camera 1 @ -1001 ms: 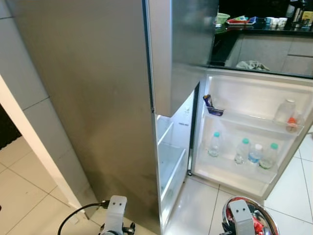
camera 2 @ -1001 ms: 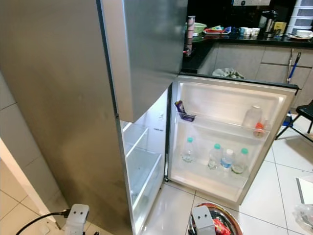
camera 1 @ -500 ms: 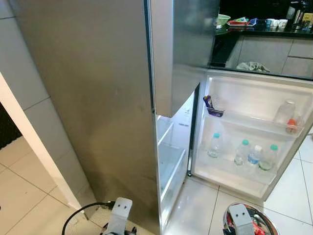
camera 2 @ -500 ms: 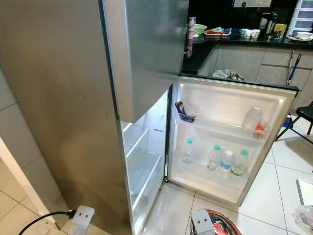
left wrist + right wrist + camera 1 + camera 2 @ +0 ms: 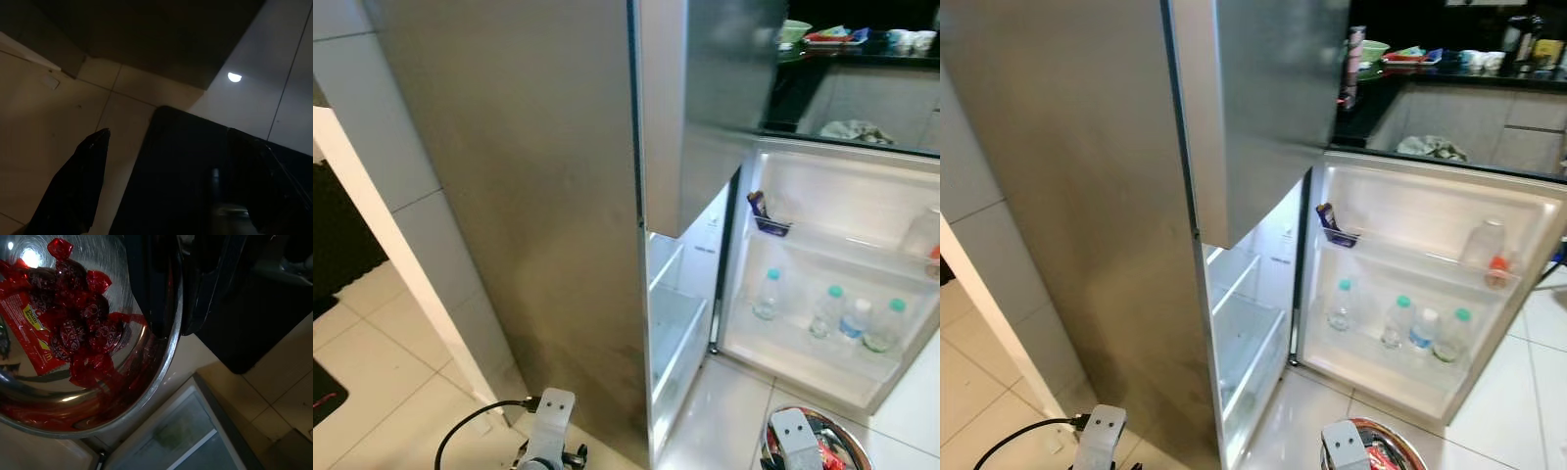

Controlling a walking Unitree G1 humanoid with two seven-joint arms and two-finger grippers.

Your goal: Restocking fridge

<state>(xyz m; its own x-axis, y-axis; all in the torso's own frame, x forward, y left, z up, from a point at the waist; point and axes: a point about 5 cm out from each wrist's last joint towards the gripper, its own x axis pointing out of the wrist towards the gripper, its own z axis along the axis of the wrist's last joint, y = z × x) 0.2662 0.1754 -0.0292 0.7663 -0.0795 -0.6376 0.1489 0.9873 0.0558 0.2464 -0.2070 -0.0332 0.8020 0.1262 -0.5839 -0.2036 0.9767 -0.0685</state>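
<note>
Fridge, tall and brushed-steel [image 5: 538,215], stands before me with its lower door [image 5: 1449,294] swung wide to my right. At my far left a white tiled wall [image 5: 401,186] meets the pale floor tiles [image 5: 372,392]. My left arm hangs low by the fridge's side, a black cable [image 5: 470,431] looping at its wrist; in the left wrist view my left gripper [image 5: 171,186] has its two black fingers [image 5: 78,181] spread apart with nothing between them. Inside the open compartment are clear plastic drawers [image 5: 1249,333]. The door's bottom shelf carries four clear water bottles, three with teal caps [image 5: 1398,321] and one with a white cap; the shelf above holds a small dark-blue packet [image 5: 1332,223] at one end and a clear bottle with an orange cap [image 5: 1485,250] at the other. Behind the door runs a dark kitchen counter [image 5: 1449,73] crowded with dishes. My right gripper [image 5: 168,308] is clamped on the rim of a round shiny metal bowl [image 5: 146,382] holding red-wrapped sweets [image 5: 78,328] and a red sachet [image 5: 34,338] whose yellow print I cannot read.
</note>
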